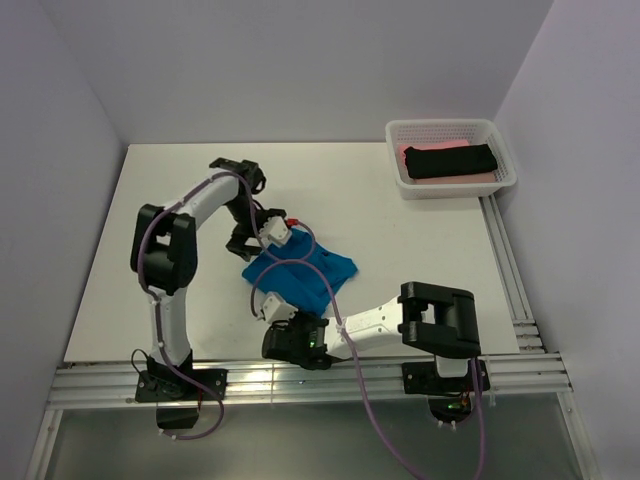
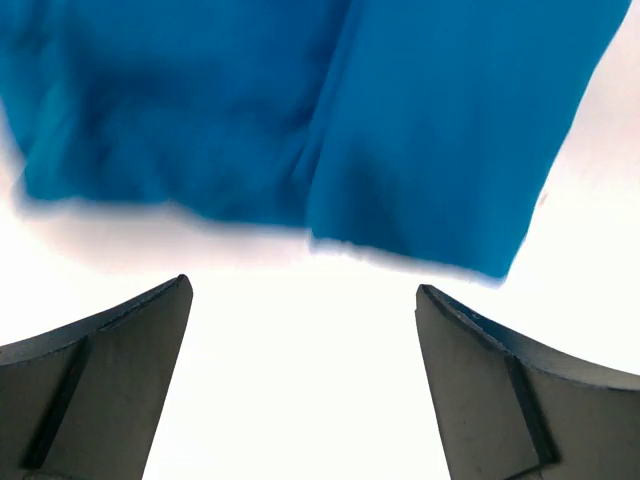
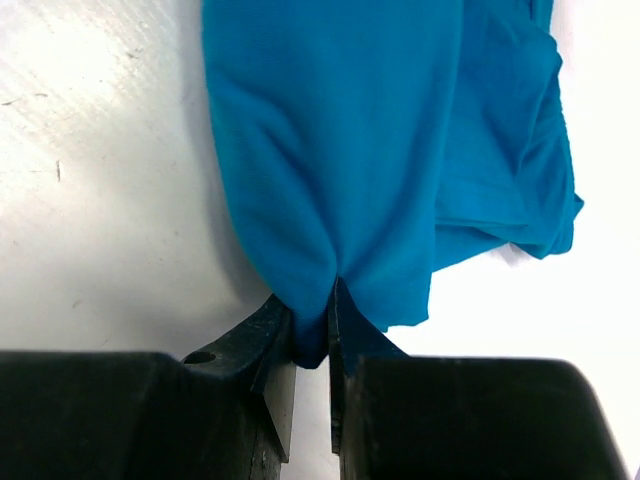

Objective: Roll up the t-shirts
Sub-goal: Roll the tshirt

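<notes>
Nearest me, my right gripper [image 3: 312,300] is pinched on the near end of the blue shirt [image 1: 305,272]. The shirt lies bunched, not yet rolled, toward the worktop's near edge. Just beyond it, my left gripper [image 2: 305,300] stands wide and holds nothing. In the basket [image 1: 440,124] at the far right corner, a black shirt [image 1: 450,160] looks rolled. The pink shirt [image 1: 412,150] beneath is mostly hidden.

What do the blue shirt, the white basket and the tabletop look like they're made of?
Blue shirt: soft matte knit cloth, probably cotton; it folds and creases loosely. White basket: likely rigid plastic, judging by its moulded mesh wall. Tabletop: hard, smooth white board with faint scratches; I cannot tell whether it is laminate or paint.
</notes>
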### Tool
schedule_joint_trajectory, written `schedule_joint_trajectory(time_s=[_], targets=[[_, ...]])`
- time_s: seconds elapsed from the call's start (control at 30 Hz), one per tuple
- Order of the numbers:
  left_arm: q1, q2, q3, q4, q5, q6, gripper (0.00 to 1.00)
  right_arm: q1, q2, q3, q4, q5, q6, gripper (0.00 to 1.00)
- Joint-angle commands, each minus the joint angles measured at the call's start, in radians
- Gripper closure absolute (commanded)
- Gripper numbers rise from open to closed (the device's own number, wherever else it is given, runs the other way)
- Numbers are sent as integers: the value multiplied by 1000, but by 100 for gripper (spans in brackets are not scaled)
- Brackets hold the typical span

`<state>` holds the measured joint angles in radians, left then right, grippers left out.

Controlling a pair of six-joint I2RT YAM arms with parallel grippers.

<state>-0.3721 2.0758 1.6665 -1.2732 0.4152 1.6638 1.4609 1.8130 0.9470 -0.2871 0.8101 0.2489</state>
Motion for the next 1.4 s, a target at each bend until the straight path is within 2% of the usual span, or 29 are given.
schedule_joint_trajectory(time_s=[0.0, 0.17, 0.3, 0.4, 0.43, 0.5, 0.53, 0.7, 0.87, 1.07, 1.13, 1.2, 1.27, 1.37], targets=[[64, -104, 4, 18, 33, 51, 1, 9, -35, -25, 43, -57, -10, 96], [160, -200, -66, 109, 125, 79, 0, 9, -38, -33, 66, -101, -25, 97], [291, -328, -181, 161, 217, 165, 1, 9, -44, -43, 83, -123, -37, 98], [355, -457, -367, 242, 267, 260, 1, 6, -53, -56, 108, -149, -48, 99], [367, -494, -483, 261, 290, 333, 0, 0, -64, -60, 117, -170, -53, 99], [423, -607, -606, 345, 371, 408, 1, -7, -78, -82, 141, -184, -56, 99], [433, -643, -726, 394, 394, 450, 1, -11, -93, -88, 146, -187, -56, 99], [486, -789, -1009, 648, 597, 541, 0, -19, -132, -120, 155, -209, -53, 99], [487, -795, -1059, 735, 697, 521, 0, -20, -147, -136, 160, -213, -43, 100], [489, -755, -1126, 799, 766, 651, 0, -25, -147, -134, 164, -229, -45, 100], [489, -705, -1117, 763, 774, 761, 0, -27, -147, -134, 163, -230, -43, 100], [489, -639, -1079, 649, 771, 883, 1, -27, -152, -136, 163, -233, -39, 100], [489, -596, -1061, 607, 781, 906, 0, -28, -158, -145, 166, -238, -36, 100], [486, -576, -1062, 649, 792, 906, 0, -30, -173, -151, 166, -239, -31, 100]])
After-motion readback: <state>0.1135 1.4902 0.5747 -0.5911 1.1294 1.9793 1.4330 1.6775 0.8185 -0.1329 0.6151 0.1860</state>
